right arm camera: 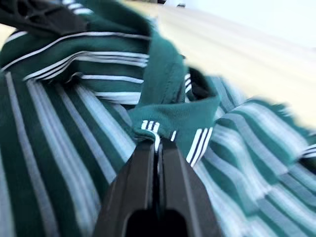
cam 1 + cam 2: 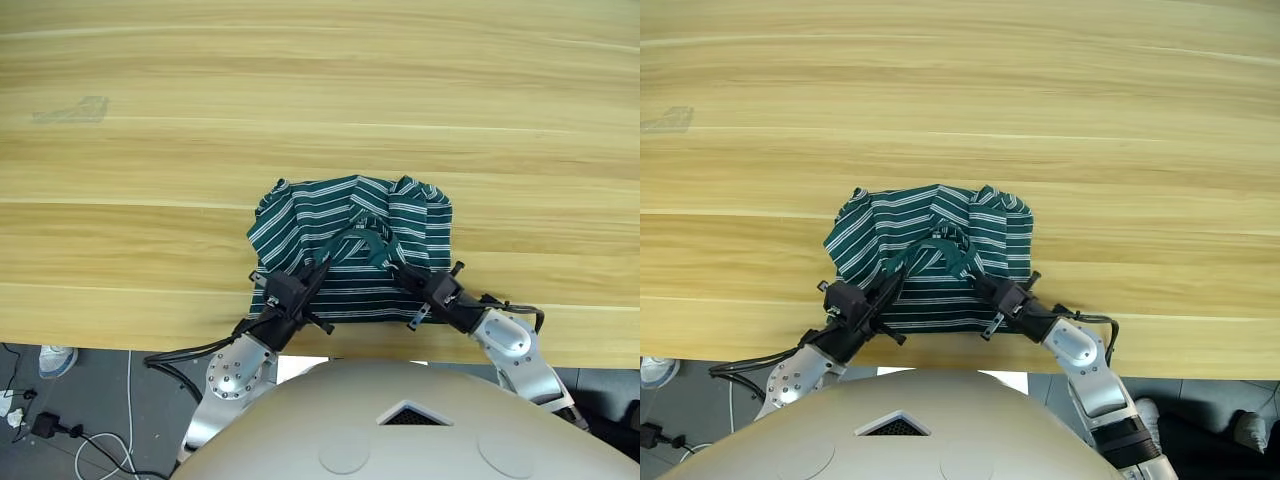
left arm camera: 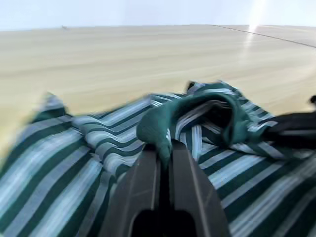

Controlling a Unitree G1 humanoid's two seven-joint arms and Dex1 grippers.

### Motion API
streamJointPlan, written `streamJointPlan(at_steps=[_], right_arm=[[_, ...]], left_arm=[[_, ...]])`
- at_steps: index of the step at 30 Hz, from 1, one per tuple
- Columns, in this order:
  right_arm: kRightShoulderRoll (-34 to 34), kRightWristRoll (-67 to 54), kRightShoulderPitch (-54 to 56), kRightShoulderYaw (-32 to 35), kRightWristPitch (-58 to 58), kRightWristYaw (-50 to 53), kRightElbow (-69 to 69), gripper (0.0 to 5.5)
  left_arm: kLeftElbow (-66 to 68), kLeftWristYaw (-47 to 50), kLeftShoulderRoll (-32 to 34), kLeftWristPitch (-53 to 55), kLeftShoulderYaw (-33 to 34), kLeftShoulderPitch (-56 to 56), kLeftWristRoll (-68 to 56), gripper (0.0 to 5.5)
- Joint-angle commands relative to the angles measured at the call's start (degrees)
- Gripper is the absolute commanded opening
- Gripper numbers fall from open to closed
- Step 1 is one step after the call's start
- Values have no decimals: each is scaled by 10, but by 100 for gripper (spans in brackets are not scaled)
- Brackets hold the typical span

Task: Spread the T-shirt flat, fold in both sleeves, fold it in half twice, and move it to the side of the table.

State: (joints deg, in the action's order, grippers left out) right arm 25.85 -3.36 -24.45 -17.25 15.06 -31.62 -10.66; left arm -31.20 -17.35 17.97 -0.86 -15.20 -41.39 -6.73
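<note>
A green T-shirt (image 2: pixel 345 250) with white stripes lies bunched on the wooden table (image 2: pixel 300 100), close to the near edge. Its solid green collar (image 2: pixel 365 243) is lifted up in the middle. My left gripper (image 2: pixel 320 266) is shut on the left side of the collar (image 3: pixel 158 129), at the near left of the shirt. My right gripper (image 2: pixel 396 268) is shut on the right side of the collar (image 1: pixel 170 118), at the near right. In the right wrist view the left gripper (image 1: pixel 42 17) shows dark beyond the collar.
The table's near edge (image 2: pixel 120 345) runs just below the shirt. Wide bare wood stretches to the left, right and far side. Cables (image 2: pixel 60 440) lie on the floor below the edge at the left.
</note>
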Motion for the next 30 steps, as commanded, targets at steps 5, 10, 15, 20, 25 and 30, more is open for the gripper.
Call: streamJointPlan(at_steps=[5, 10, 15, 20, 25, 30], right_arm=[[-3, -234, 140, 127, -93, -33, -85, 1], [-4, -271, 271, 166, -152, -33, -52, 1], [-25, -205, 518, 153, -125, -58, 172, 1], [-40, -102, 868, 156, -32, -16, 599, 1], [-13, -70, 1048, 184, 30, 79, 744, 1], [-11, -71, 1033, 198, 89, 27, 750, 1]], left_arm=[[-76, -23, 71, 111, 187, 162, -115, 0], [-31, -46, 133, 195, 237, 369, -161, 0], [213, -118, 161, 239, 158, 707, -107, 0], [651, -125, 84, 111, 49, 1086, 48, 0], [865, -37, 78, 7, 68, 1307, 93, 0], [824, -127, 108, -49, 47, 1242, 111, 0]])
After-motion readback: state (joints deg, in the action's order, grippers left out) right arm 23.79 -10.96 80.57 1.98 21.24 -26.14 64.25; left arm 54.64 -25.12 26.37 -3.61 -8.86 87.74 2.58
